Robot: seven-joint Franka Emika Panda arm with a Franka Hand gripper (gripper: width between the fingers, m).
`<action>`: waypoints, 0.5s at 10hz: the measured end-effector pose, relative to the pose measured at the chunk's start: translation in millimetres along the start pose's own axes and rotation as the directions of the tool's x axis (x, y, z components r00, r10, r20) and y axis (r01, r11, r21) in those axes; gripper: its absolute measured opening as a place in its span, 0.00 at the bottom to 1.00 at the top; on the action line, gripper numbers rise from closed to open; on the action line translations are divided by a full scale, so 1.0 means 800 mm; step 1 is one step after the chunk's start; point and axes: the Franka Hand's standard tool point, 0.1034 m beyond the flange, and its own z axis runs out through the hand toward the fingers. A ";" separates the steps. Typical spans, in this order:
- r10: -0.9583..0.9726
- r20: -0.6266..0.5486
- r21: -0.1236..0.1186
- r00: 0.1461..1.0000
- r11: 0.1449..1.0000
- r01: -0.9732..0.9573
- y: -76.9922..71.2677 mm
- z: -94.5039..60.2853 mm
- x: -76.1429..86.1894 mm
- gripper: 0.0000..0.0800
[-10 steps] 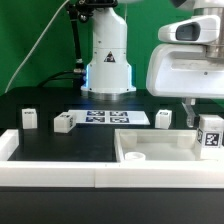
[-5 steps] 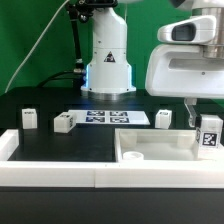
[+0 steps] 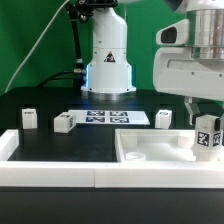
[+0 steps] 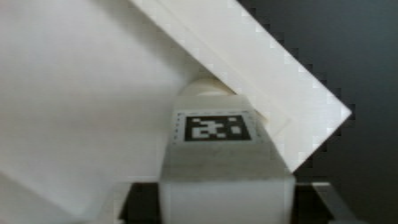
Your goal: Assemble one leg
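Black table with a white rim, green backdrop behind. Gripper closed on the leg, held upright over the tray at the exterior view's right. Marker board and three spare legs lay behind.

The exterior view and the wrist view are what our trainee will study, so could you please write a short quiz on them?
1. True or false: the gripper holds a leg over the tray-like piece.
2. How many legs stand loose on the black table?
3. The marker board lies: A) in front of the robot base, B) inside the tray-like piece, C) in the fingers.

Key: 1 true. 2 three. 3 A.
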 end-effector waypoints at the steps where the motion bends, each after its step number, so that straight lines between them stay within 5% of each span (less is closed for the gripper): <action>1: 0.139 0.000 0.000 0.990 0.990 -0.139 0.000 0.000 -0.001 0.36; 5: 0.564 0.026 -0.001 0.825 0.826 -0.564 0.002 0.000 0.000 0.36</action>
